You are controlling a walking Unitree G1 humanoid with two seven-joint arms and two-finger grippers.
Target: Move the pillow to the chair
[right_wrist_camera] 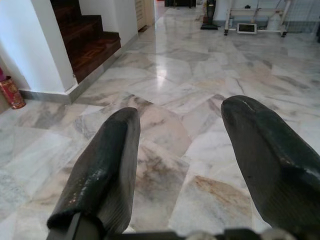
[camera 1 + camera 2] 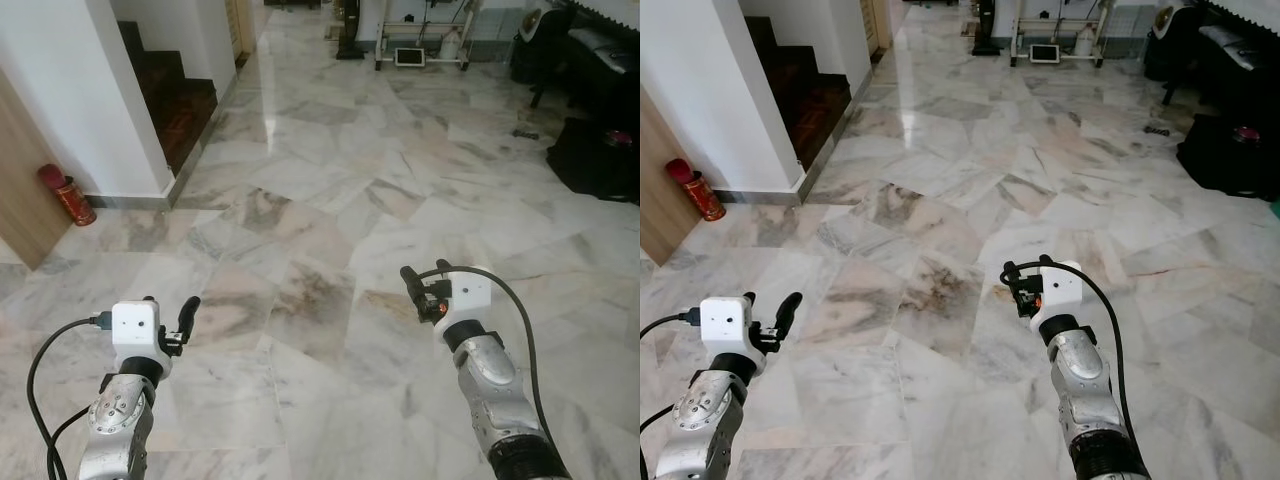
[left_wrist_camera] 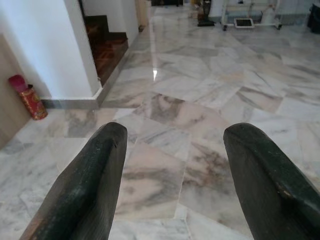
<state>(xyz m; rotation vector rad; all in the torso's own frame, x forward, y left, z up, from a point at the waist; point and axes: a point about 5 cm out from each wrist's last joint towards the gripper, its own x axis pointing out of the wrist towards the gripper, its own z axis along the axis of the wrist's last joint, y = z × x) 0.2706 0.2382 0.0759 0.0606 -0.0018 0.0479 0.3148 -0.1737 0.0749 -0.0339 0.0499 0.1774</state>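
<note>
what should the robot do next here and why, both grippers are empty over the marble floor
Probably turn or walk on to look for the pillow. Both the left gripper and the right gripper are open and hold nothing, raised above bare marble floor. Ahead lie a staircase, a red canister and dark furniture on the robot's right.

Both silver arms are held forward at waist height; the left gripper and right gripper are carried empty, fingers spread apart.
</note>
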